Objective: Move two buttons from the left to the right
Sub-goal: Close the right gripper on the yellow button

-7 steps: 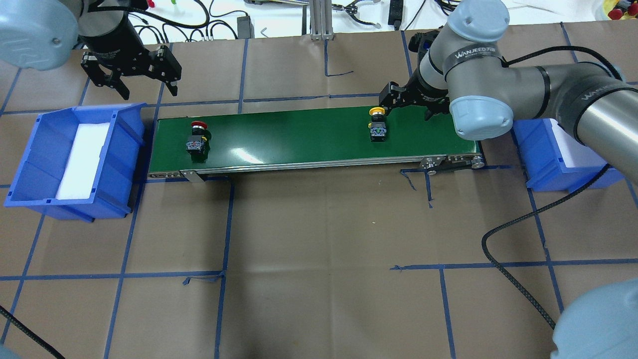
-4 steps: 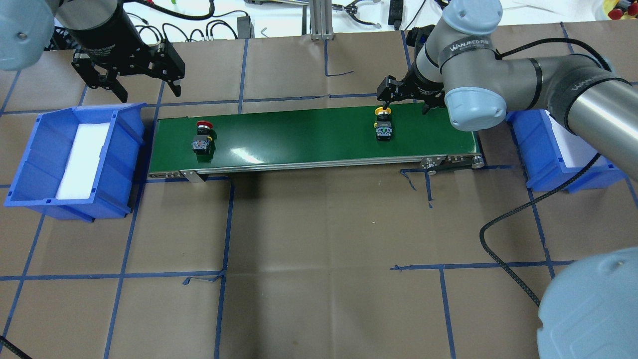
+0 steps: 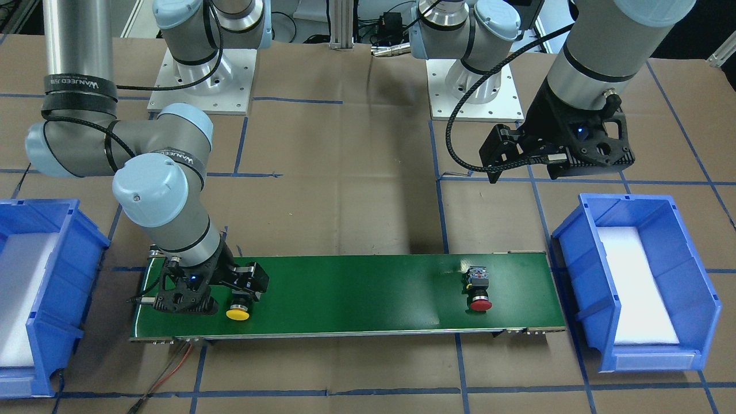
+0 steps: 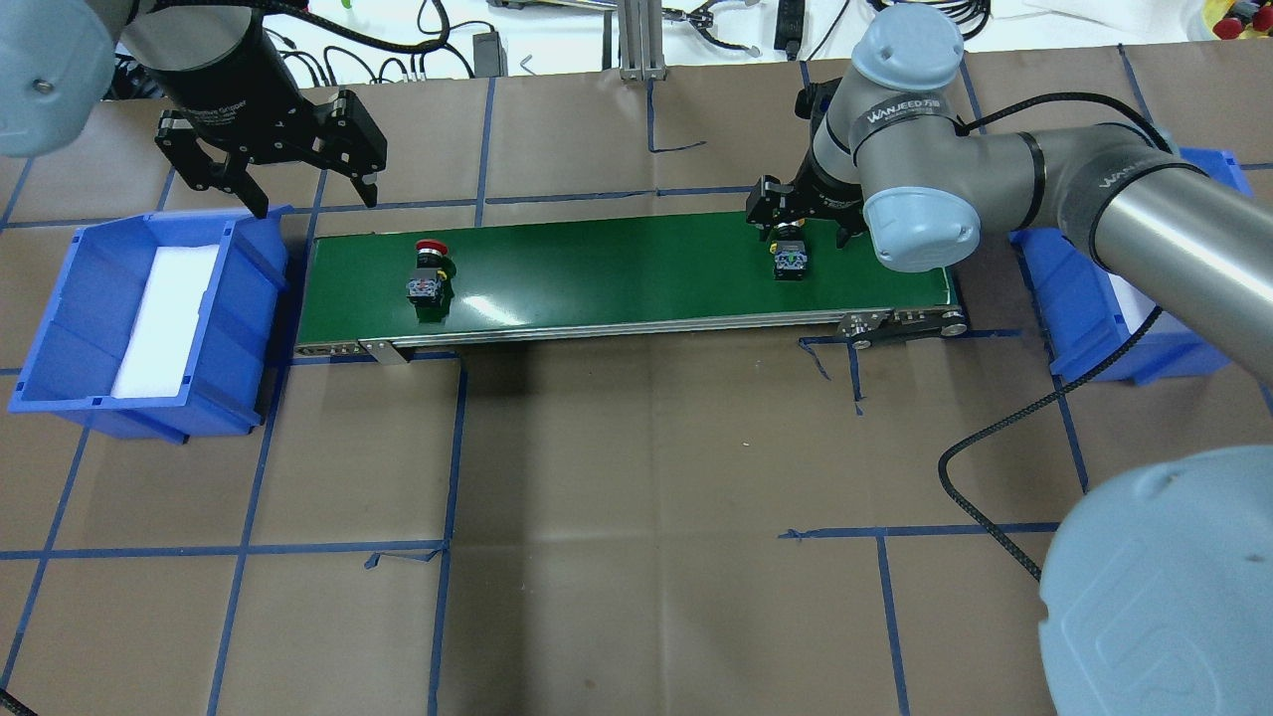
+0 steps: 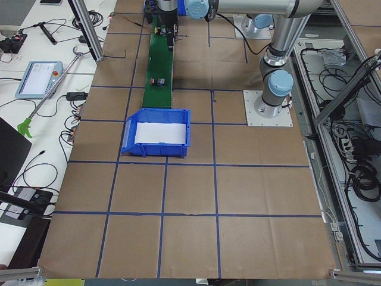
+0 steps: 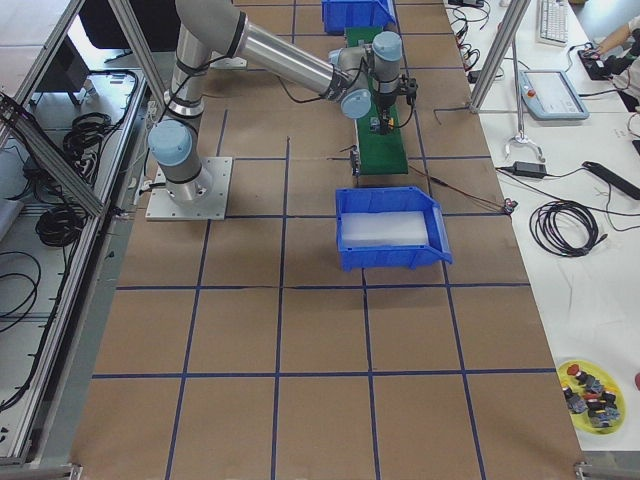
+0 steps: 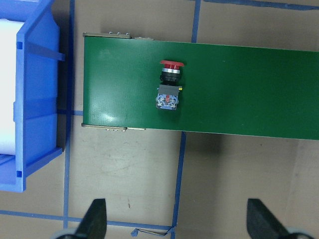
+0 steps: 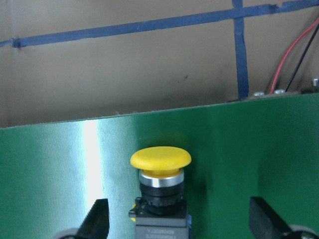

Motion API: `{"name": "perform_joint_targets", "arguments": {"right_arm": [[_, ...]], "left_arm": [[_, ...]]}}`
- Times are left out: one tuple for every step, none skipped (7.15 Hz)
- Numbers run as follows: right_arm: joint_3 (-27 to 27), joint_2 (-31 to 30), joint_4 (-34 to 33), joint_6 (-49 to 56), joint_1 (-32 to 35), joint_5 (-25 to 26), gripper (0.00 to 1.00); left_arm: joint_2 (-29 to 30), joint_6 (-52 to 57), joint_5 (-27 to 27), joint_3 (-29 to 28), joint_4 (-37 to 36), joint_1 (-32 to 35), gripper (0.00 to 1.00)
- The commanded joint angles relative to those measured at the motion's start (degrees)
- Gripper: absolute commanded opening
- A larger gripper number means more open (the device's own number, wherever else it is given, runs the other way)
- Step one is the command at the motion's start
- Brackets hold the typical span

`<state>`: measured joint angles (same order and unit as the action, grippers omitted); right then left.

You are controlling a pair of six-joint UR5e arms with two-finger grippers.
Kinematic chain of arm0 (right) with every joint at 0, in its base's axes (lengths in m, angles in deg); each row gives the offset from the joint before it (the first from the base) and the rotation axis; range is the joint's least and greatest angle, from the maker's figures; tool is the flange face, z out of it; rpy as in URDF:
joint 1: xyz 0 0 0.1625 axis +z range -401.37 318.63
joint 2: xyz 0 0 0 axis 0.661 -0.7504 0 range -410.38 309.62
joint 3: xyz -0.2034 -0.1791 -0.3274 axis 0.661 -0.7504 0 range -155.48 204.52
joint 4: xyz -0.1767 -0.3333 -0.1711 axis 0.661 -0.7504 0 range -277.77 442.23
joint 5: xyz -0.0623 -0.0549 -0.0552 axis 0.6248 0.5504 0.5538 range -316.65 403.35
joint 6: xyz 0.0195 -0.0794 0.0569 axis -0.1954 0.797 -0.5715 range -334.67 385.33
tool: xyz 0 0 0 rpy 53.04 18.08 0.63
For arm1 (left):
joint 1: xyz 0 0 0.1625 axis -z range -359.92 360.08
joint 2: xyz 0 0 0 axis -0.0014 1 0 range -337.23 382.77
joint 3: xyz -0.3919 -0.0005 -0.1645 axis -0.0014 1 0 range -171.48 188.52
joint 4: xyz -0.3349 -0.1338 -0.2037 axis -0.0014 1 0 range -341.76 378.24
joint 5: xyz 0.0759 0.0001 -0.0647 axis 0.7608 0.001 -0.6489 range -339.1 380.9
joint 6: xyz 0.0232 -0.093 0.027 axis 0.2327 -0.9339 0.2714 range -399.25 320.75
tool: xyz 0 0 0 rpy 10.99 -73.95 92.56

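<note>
The red button lies on its side near the left end of the green conveyor belt; it also shows in the left wrist view. My left gripper hangs open and empty above the table, behind the belt's left end. The yellow button lies near the belt's right end. My right gripper is open and low over it, with a finger on each side and not touching it. In the right wrist view the yellow button sits between the spread fingertips.
A blue bin with white foam stands at the belt's left end, and another blue bin stands at its right end, partly hidden by my right arm. A black cable runs across the table on the right.
Both buttons have moved right along the belt. My right gripper has followed the yellow button and come down around it. My left gripper has shifted slightly right.
</note>
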<state>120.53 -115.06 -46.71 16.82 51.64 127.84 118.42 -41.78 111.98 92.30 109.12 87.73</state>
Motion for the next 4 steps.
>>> {"name": "perform_joint_targets", "arguments": {"right_arm": [[0.1, 0.6, 0.1, 0.0, 0.0, 2.1, 0.89], [0.1, 1.0, 0.4, 0.2, 0.1, 2.4, 0.71], [0.1, 1.0, 0.6, 0.0, 0.0, 2.3, 0.44], [-0.1, 0.9, 3.4, 0.3, 0.1, 2.2, 0.15]], "left_arm": [[-0.1, -0.3, 0.0, 1.7, -0.5, 0.1, 1.0], [-0.4, -0.4, 0.0, 2.4, -0.8, 0.1, 1.0], [-0.7, -0.4, -0.1, 2.3, -0.8, 0.1, 1.0], [-1.0, -1.0, -0.2, 2.3, -0.8, 0.1, 1.0]]}}
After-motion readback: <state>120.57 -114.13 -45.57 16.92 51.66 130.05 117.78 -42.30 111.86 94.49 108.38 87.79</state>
